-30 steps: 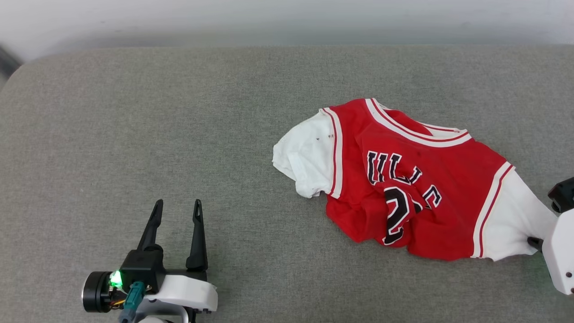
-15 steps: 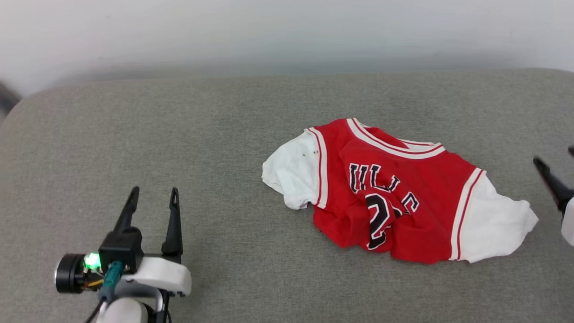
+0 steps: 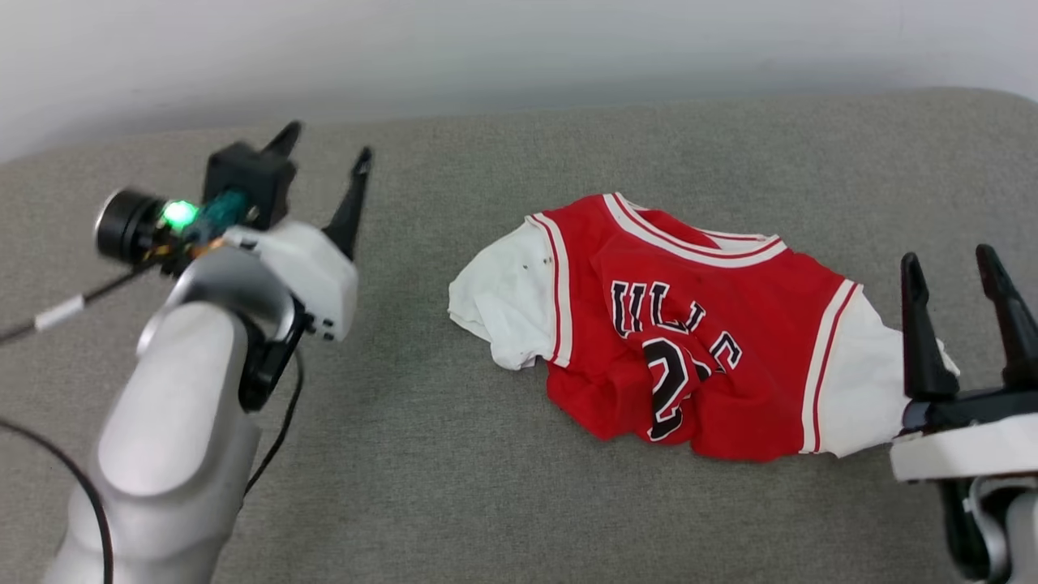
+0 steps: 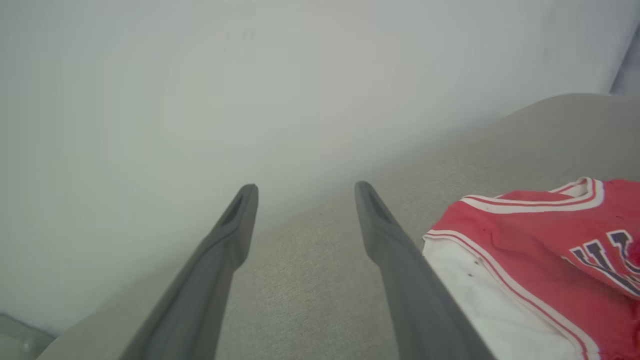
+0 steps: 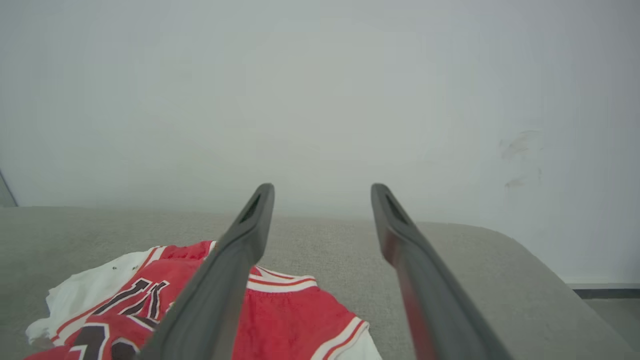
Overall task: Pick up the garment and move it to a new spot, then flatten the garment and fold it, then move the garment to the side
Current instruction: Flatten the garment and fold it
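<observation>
Head view, and the crumpled red jersey-style shirt with white short sleeves [image 3: 689,341] lies right of centre on the grey woven padded surface [image 3: 454,503], collar toward 12 o'clock, bunched hem toward 6. Black white-outlined letters run across the chest, but folds swallow some of them, and the number beneath is creased so only part of it reads. Up at 10 o'clock the left gripper [image 3: 328,139] hangs well apart from the shirt, its two long dark fingers spread with nothing between them. Down at 4 o'clock the right gripper [image 3: 947,255] has its fingers likewise apart and empty. The nearer one crosses in front of the white sleeve's tip on the shirt's 3 o'clock side; not touching, but well above it. Left wrist view: fingers spread against the pale wall [image 4: 200,100], shirt at 4 o'clock, cut off by the frame edge. Right wrist view: one finger overlaps the shirt at 7 o'clock, hiding its middle, and the lower part runs off the bottom.
</observation>
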### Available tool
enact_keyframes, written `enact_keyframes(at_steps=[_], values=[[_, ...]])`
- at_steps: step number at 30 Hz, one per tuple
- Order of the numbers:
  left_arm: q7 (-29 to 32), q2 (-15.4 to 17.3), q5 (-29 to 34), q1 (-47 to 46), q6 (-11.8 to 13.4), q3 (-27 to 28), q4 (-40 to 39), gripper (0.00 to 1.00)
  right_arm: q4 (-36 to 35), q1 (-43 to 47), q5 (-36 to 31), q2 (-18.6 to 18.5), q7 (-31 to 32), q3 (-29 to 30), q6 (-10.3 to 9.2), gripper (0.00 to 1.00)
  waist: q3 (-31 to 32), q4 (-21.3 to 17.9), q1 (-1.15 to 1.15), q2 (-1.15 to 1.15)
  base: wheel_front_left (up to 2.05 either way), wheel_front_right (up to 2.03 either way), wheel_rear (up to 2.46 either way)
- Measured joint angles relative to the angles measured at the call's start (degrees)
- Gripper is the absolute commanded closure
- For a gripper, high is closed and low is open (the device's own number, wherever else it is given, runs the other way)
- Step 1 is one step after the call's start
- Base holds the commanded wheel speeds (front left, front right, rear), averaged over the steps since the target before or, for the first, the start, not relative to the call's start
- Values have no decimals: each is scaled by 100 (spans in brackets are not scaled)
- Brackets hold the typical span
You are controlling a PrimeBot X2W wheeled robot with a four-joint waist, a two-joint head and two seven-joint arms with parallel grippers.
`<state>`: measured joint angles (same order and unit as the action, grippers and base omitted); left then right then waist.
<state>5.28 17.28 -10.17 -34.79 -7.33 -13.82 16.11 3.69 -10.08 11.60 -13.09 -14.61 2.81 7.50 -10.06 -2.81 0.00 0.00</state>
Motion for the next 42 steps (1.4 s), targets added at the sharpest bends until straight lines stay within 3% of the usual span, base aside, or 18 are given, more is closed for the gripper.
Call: enact_keyframes(at_steps=[3,7,14,19,27,35,36,37,42], values=[[622,269,-593,-513,-5,-616,-63,0,-431,292,-105,448,-19,111,0,0,-123,-43,0,0,0,0,0],[1650,680,-1481,-1112,-5,-1414,-47,0,-795,576,-240,739,-43,91,0,0,-308,-125,0,0,0,0,0],[3650,1349,-2849,-2134,-5,-2865,-154,0,-1084,684,-318,905,-48,-97,0,0,-706,-312,0,0,0,0,0],[4689,1611,-3364,-2777,-7,-3742,-196,0,-1159,594,-350,946,-48,-189,0,0,-1036,-451,0,0,0,0,0],[5289,1739,-3609,-3350,-7,-4978,53,0,-1166,388,-353,973,-48,-318,0,0,-1518,-662,0,0,0,0,0],[5189,1891,-3853,-3717,-7,-5693,134,1,-1117,311,-350,985,-48,-352,0,0,-1725,-812,0,0,0,0,0],[5121,1900,-3886,-3721,-7,-5727,141,87,-1112,308,-349,988,-48,-349,0,0,-1723,-808,0,0,0,0,0],[5080,1896,-3916,-3726,-7,-5764,141,100,-1099,307,-350,990,-48,-341,0,0,-1709,-799,0,0,0,0,0],[4622,1858,-4063,-3707,-7,-5912,178,100,-1044,299,-400,978,-48,-220,0,0,-1498,-717,1,0,0,0,0]])
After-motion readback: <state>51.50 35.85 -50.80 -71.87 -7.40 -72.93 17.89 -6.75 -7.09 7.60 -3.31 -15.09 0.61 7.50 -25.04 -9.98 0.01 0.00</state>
